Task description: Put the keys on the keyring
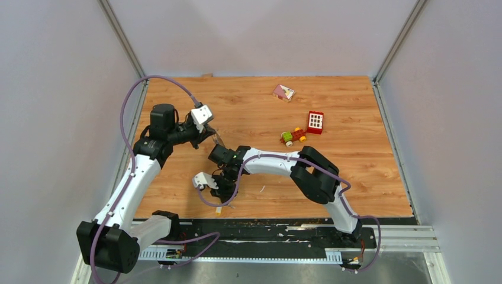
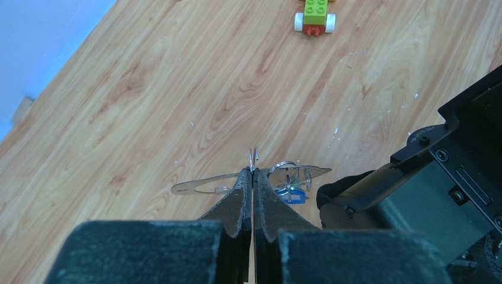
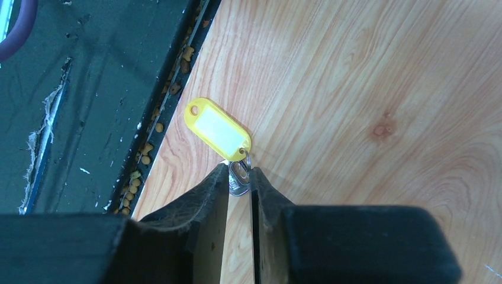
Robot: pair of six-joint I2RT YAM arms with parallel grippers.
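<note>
Right claw (image 3: pixel 240 173): slightly open, with a silvery key (image 3: pixel 237 184) between its fingers.
Key: low over the near edge of the surface (image 3: pixel 355 89), by the black rail (image 3: pixel 89 118).
Yellow tag (image 3: pixel 219 127): joined to the key by a small ring, just past the fingertips; whether it touches the surface cannot be told.
Left claw (image 2: pixel 253 176): pressed shut on the keyring (image 2: pixel 198 187), held above the surface.
Keyring: flat grey loop sticking out on both sides of the fingers, with a thin wire loop above the tips.
Blue tag (image 2: pixel 294 196): hangs at the keyring's right side.
Car (image 2: pixel 315 15): well apart, farther out.
Red block (image 1: pixel 315 122): just beside the car.
</note>
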